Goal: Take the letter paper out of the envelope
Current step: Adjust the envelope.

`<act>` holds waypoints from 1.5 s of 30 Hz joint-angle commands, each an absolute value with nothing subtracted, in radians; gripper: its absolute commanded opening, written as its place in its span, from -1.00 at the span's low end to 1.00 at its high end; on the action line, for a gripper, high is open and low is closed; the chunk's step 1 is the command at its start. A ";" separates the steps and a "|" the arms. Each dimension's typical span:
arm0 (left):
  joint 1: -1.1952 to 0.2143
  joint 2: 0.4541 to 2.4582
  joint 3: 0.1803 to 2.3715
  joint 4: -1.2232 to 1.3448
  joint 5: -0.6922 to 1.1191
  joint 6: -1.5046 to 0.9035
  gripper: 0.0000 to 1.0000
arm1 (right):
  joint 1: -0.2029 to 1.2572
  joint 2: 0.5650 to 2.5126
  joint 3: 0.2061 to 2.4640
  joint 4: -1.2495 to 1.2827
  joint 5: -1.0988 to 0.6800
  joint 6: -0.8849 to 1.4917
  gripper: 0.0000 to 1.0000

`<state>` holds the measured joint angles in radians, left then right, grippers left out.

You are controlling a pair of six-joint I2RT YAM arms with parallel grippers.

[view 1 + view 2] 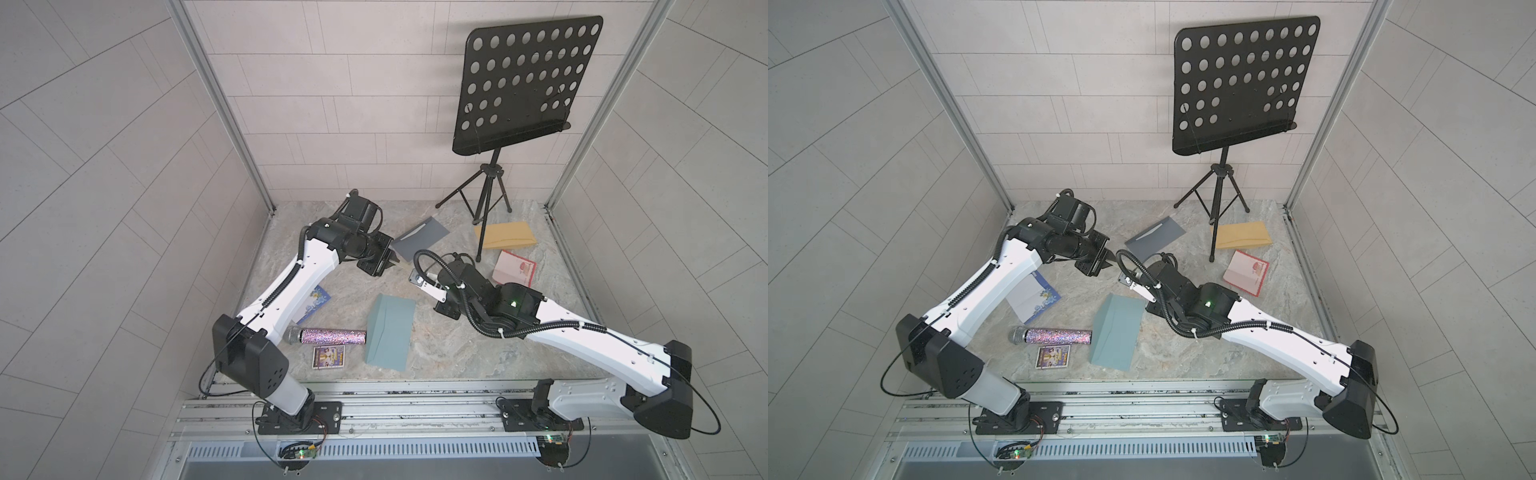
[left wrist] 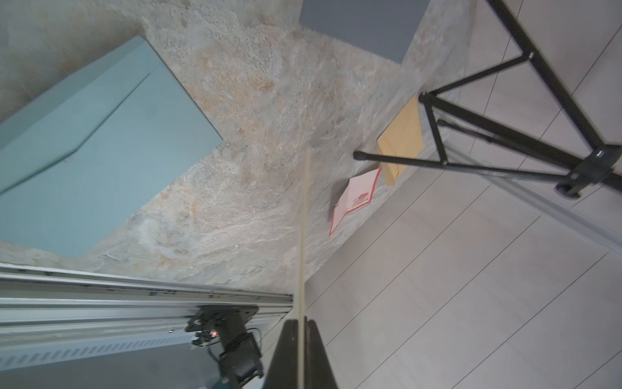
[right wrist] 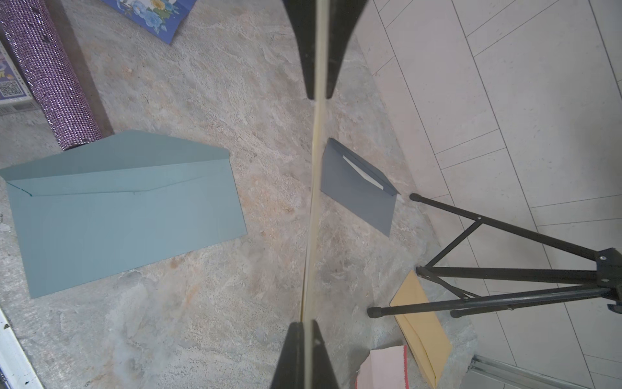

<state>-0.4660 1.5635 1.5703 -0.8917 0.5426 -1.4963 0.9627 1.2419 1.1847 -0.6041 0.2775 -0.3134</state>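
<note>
L gripper (image 2: pixel 302 321) & R gripper (image 3: pixel 305 325) both clamped on thin cream sheet (image 3: pixel 311 208), seen edge-on.
Best approach, prob.: draw apart slow & straight, no twist, so it won't tear.

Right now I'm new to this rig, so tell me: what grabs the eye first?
A tall black music stand dominates the back right. Mid-table, the left hand and right hand both pinch a thin pale sheet, seen edge-on; a teal envelope lies near the front.

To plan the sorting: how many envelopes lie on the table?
3. Teal envelope at the front, grey envelope at the back, tan envelope by the music stand. The sheet pinched between left gripper and right gripper may be a fourth.
</note>
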 commanded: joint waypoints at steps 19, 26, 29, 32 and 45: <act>-0.430 1.549 1.547 -0.839 0.657 -1.524 -1.00 | 0.688 1.113 1.043 -0.490 -0.047 -0.145 -0.44; -0.428 1.562 1.555 -0.844 0.657 -1.514 -1.00 | 0.653 1.133 1.086 -0.513 -0.160 -0.089 -0.48; -0.429 1.568 1.563 -0.842 0.652 -1.511 -1.00 | 0.643 1.141 1.109 -0.527 -0.216 -0.053 -0.39; -0.429 1.578 1.570 -0.841 0.654 -1.509 -1.00 | 0.622 1.144 1.120 -0.529 -0.261 -0.011 -0.45; -0.429 1.592 1.591 -0.839 0.657 -1.505 -1.00 | 0.597 1.154 1.122 -0.546 -0.289 -0.011 -0.91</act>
<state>-0.4320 1.5864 1.5631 -0.8345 0.6548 -1.5021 0.6010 1.1530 1.1107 -0.5320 -0.2749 -0.0265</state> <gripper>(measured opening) 0.057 0.061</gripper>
